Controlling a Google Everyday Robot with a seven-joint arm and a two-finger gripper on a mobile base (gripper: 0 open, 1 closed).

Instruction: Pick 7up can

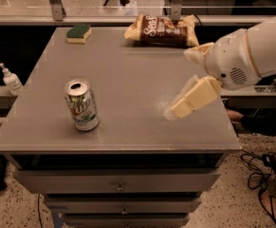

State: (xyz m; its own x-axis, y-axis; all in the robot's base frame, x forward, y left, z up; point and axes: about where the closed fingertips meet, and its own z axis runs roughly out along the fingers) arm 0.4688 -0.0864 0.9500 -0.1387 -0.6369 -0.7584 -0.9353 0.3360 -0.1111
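The 7up can (82, 105) stands upright on the left front part of the grey table (128, 65). It is silver-white with a green lower band and an open silver top. My gripper (181, 82) comes in from the right over the table's right side, well to the right of the can and not touching it. Its cream fingers (193, 98) are spread apart and hold nothing. The white arm (251, 53) runs off the right edge.
A chip bag (161, 31) lies at the back right of the table. A green-and-yellow sponge (78, 33) lies at the back left. A pump bottle (10, 79) stands on a ledge left of the table. Drawers (121, 186) sit below the front edge; cables (265, 163) lie on the floor at the right.
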